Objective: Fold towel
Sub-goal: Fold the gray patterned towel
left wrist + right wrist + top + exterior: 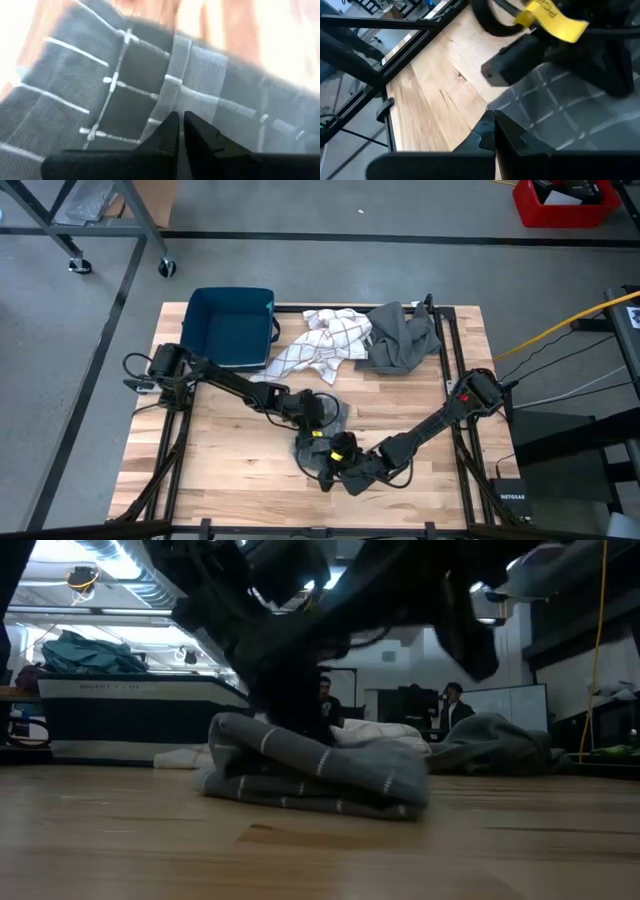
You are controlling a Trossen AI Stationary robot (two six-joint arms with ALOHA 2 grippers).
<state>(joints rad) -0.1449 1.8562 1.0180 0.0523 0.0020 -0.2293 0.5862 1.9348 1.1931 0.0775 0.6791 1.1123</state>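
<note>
A grey towel with thin white lines [320, 775] lies bunched in a folded heap on the wooden table [230, 470], near the middle and toward the near edge [303, 448]. My left gripper [180, 122] slants down onto its top, fingers drawn together with only a slit between them [320, 430]. My right gripper [495, 122] is shut and hovers at the towel's near edge [560, 120], just beside my left arm; I cannot tell whether it touches the cloth. My left gripper comes at the towel from above and from the table's left, slanting down. Its fingertips [170, 127] sit on a lighter band of the cloth [172, 85] on the heap's top. Cloth shows between the fingers. The towel rests on the table.
A blue bin [232, 325] stands at the far left. Beside it lie a white checked towel [325, 340] and a plain grey cloth [400, 340] along the far edge. Black frame rails [390, 70] run along the table's sides. Bare wood shows left and right of the heap.
</note>
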